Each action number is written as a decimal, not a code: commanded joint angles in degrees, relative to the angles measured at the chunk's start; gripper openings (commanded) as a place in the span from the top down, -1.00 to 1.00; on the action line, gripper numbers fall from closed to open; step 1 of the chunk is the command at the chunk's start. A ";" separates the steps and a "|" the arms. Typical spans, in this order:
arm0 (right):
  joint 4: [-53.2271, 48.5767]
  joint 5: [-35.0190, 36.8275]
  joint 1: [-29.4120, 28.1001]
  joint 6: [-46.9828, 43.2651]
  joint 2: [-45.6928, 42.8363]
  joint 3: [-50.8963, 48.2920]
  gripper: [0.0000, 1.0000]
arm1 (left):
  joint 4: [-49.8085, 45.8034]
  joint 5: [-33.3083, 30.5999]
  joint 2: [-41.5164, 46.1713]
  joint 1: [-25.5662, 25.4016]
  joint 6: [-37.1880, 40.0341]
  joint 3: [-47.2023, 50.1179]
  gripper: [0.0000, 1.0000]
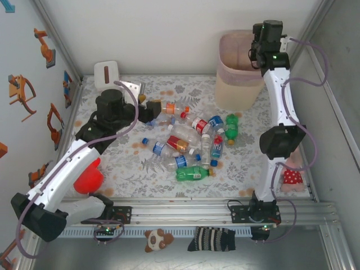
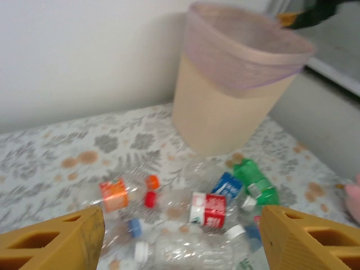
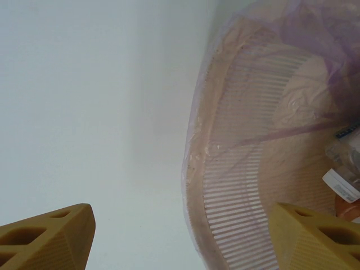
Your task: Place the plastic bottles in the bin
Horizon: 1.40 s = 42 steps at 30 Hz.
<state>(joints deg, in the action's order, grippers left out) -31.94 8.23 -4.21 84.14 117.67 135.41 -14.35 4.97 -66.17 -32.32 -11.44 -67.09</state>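
Several plastic bottles (image 1: 188,143) lie in a heap mid-table, mostly clear with red, blue or orange labels, plus two green ones (image 1: 192,173). My left gripper (image 1: 145,107) hovers at the heap's left end. In the left wrist view its jaws (image 2: 183,243) stand open and empty above a red-labelled bottle (image 2: 209,209) and a clear one (image 2: 191,247). The beige-pink bin (image 1: 239,73) stands at the back right. My right gripper (image 1: 256,56) hangs over its rim (image 3: 225,185), open and empty. A capped bottle (image 3: 343,179) lies inside the bin.
A white tissue box (image 1: 107,73) sits in the back left corner. A red ball (image 1: 89,177) lies under the left arm. A red spotted toy (image 1: 291,177) rests at the right edge. A plush toy (image 1: 156,239) and a striped sock (image 1: 214,239) lie below the front rail.
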 commanded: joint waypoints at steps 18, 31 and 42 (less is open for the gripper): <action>5.62 -0.16 -0.53 -24.36 -26.56 -25.23 -0.57 | -24.48 -12.81 -15.88 9.81 -49.06 -4.83 -0.35; 4.02 2.05 -0.45 -38.85 -41.48 -45.24 -0.58 | -23.55 2.56 -30.99 14.14 -60.95 -2.92 -0.29; 1.59 4.39 -0.38 -41.11 -46.21 -50.16 -0.58 | -21.89 5.75 -38.97 14.16 -61.56 -1.79 -0.30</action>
<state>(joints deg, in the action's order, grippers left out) -29.82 10.37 -4.32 44.88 73.06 85.82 -35.68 8.58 -103.85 -18.37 -71.29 -69.56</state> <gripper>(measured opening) 0.792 0.651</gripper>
